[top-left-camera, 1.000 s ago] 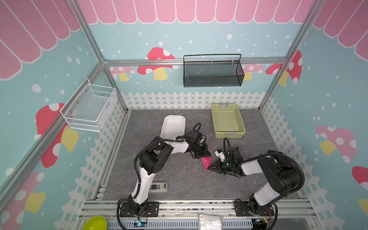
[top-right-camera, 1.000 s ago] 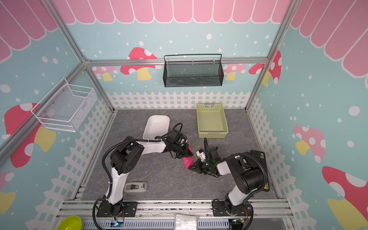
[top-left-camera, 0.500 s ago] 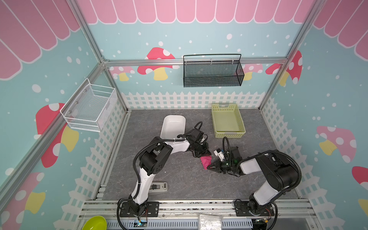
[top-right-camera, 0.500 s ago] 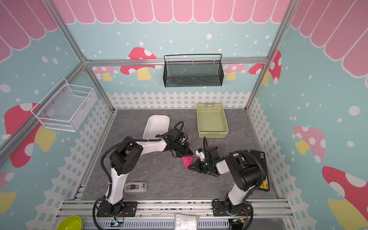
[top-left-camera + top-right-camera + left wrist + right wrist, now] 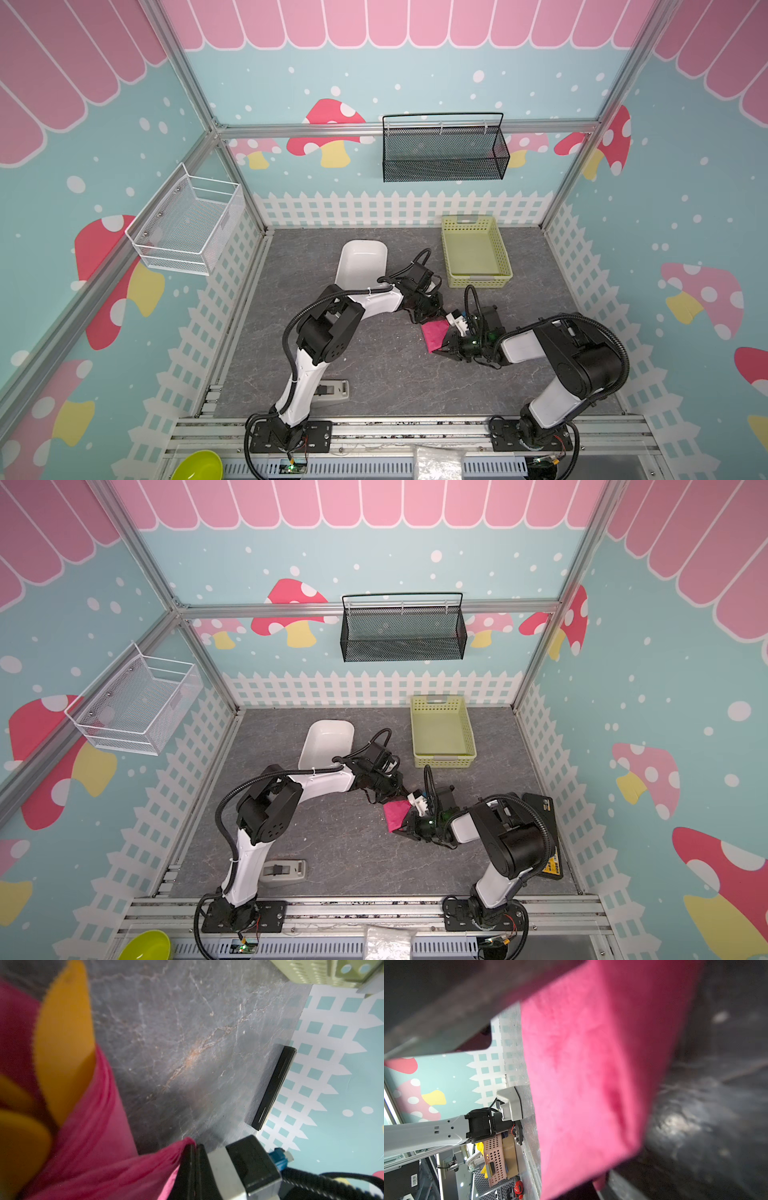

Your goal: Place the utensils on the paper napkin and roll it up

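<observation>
The paper napkin (image 5: 434, 334) (image 5: 395, 814) is a small magenta bundle on the grey floor between both grippers. In the left wrist view the napkin (image 5: 93, 1126) wraps around the orange utensils (image 5: 64, 1043), whose blurred ends stick out of the fold. I cannot tell fork from spoon. My left gripper (image 5: 429, 321) (image 5: 195, 1149) is shut on a napkin edge at the far end of the bundle. My right gripper (image 5: 441, 351) (image 5: 602, 1185) is shut on the near end, and the napkin (image 5: 591, 1064) fills most of the right wrist view.
A white dish (image 5: 361, 262) lies behind the left arm and a green basket (image 5: 476, 253) at the back right. A grey device (image 5: 332, 390) sits near the front left. A black and yellow device (image 5: 544, 837) leans by the right wall. Wire baskets hang on the walls.
Both grippers stay shut on the napkin, which has barely moved. The right arm's elbow has shifted slightly.
</observation>
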Robot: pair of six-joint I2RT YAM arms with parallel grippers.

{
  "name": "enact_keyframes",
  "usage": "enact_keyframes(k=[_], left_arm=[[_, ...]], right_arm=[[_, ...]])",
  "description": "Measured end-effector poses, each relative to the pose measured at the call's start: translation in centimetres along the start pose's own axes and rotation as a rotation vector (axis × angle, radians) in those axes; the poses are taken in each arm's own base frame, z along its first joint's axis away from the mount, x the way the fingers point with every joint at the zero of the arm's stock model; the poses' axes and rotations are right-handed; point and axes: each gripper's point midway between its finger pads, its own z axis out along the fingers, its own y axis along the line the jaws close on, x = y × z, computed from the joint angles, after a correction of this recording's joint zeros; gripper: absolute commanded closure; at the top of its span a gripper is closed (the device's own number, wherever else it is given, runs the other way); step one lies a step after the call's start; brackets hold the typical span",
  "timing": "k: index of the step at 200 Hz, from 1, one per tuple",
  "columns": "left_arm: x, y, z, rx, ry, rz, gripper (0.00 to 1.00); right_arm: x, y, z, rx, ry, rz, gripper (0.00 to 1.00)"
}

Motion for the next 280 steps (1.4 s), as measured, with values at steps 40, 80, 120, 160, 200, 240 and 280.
enact_keyframes(k=[40, 80, 120, 160, 200, 240, 280], left_arm=[[-0.2, 0.5, 0.6, -0.011, -0.001, -0.012, 0.99], [-0.4, 1.3, 1.1, -0.035, -0.012, -0.03, 0.99], [-0.7, 1.4, 1.2, -0.04, -0.027, -0.042, 0.99], [-1.0, 1.5, 1.2, -0.043, -0.043, -0.042, 0.99], [-1.3, 1.5, 1.3, -0.034, -0.059, -0.031, 0.99], [-1.4, 1.4, 1.4, -0.018, -0.061, -0.018, 0.99], [-1.5, 1.2, 1.7, 0.012, -0.055, -0.003, 0.99]], right_arm=[[0.0, 0.0, 0.0, 0.001, -0.001, -0.001, 0.97], [0.0, 0.0, 0.0, 0.003, -0.003, -0.001, 0.97], [-0.1, 0.0, -0.2, 0.012, -0.01, -0.001, 0.97], [-0.2, -0.1, -0.2, 0.017, -0.016, -0.002, 0.97], [-0.2, -0.1, -0.4, 0.03, -0.029, -0.004, 0.97], [-0.2, -0.2, -0.4, 0.034, -0.032, -0.003, 0.97], [-0.3, -0.2, -0.8, 0.055, -0.043, 0.004, 0.88]])
